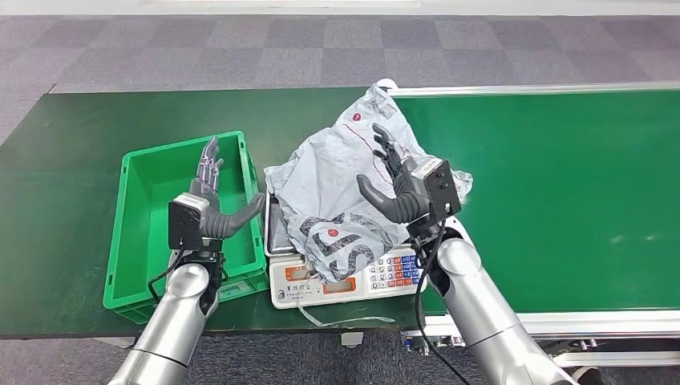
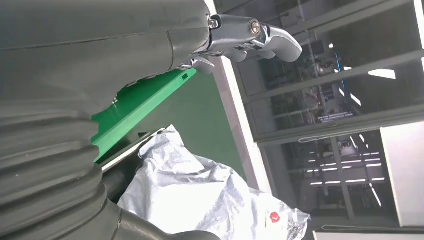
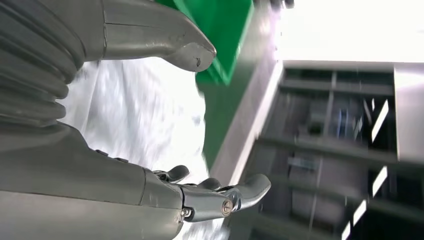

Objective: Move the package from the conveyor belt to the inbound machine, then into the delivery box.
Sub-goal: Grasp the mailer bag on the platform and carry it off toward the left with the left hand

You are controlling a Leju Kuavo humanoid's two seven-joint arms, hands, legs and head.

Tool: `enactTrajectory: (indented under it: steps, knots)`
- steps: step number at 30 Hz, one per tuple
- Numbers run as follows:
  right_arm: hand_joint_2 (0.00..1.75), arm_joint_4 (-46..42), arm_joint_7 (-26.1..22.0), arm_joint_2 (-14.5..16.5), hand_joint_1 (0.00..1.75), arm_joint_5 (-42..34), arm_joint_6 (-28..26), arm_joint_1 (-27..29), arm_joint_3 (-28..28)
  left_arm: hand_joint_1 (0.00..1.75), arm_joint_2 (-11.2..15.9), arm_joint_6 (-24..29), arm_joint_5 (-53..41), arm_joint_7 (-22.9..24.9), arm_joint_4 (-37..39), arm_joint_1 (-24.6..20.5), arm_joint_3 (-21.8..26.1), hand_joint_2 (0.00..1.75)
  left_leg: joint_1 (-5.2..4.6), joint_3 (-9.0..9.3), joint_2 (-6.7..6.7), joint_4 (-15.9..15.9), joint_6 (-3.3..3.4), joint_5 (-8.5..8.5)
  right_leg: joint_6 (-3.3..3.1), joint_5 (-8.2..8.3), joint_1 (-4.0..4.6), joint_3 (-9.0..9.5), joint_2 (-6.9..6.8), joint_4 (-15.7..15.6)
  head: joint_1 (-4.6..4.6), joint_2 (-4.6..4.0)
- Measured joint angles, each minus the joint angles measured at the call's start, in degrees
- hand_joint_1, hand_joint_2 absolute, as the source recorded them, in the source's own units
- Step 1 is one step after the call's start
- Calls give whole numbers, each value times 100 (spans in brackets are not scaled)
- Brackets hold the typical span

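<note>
The left robot hand (image 1: pixel 210 200) hovers spread and empty over the green delivery box (image 1: pixel 152 265). The crumpled grey poly mailer (image 1: pixel 337 192) sags limp across the weighing scale (image 1: pixel 337 281); light, slippery, best pinched by a bunched fold. The right robot hand (image 1: pixel 397 188) hangs unclenched beside it.

A crumpled grey plastic package (image 1: pixel 337 192) lies draped over the inbound machine (image 1: pixel 345 277), beside the green delivery box (image 1: pixel 152 216).
</note>
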Motion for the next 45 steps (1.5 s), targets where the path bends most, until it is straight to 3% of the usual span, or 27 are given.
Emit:
enactTrajectory:
  steps: [4, 7, 13, 19, 27, 31, 37, 45]
  knots:
    - [175, 182, -179, -3, 0, 46, -658, 21, -247, 0, 66, -163, -346, 137, 115, -129, -143, 175, 0, -1, -1, 0, 0, 0, 0, 0, -1, -1, -1, 0, 0, 0]
    - [175, 287, -238, 7, 0, 22, -789, 80, -372, 0, 118, -335, -796, 175, 403, -389, -345, 175, 0, -2, -1, 1, 0, 0, 0, 2, -2, -3, -1, 0, 0, 0]
    - [175, 523, -231, 37, 0, 106, -876, 117, -495, 0, 118, -858, -2097, 458, 1874, -1580, -999, 175, 0, -9, -3, 4, -2, 10, -3, 16, -1, -9, -3, 1, 0, 0]
    - [175, 599, -205, 45, 0, 70, -680, 119, -607, 0, 64, -1972, -2913, 536, 3339, -2665, -1703, 175, 0, -10, 3, 5, -5, 12, -5, 23, -1, -15, 2, 1, 1, 0]
    - [175, 567, -2, 45, 0, -4, -400, 67, -667, 0, -68, -3850, -3489, 584, 4449, -3313, -2600, 175, 0, -11, 0, 4, -5, 12, -5, 22, -1, -12, 1, 2, 0, 0]
    - [175, 592, 11, 44, 0, -138, -228, -19, -668, 175, -98, -4190, -3498, 614, 4671, -3433, -2830, 175, 0, -7, 0, 3, -4, 12, -4, 22, -1, -6, 1, 1, 0, 1]
    - [175, 618, 8, 37, 0, -220, -181, -52, -672, 175, -106, -3744, -3599, 493, 4770, -3517, -3059, 175, 0, 10, -3, 3, -3, 14, -2, 20, -1, 13, -4, 0, 0, 0]
    - [175, 534, -52, -98, 0, -234, -90, 233, -820, 175, -44, -2928, -3631, -86, 4354, -3676, -3217, 175, 0, -5, -4, 5, 0, 32, -2, 36, -1, -2, -4, 1, 1, 0]
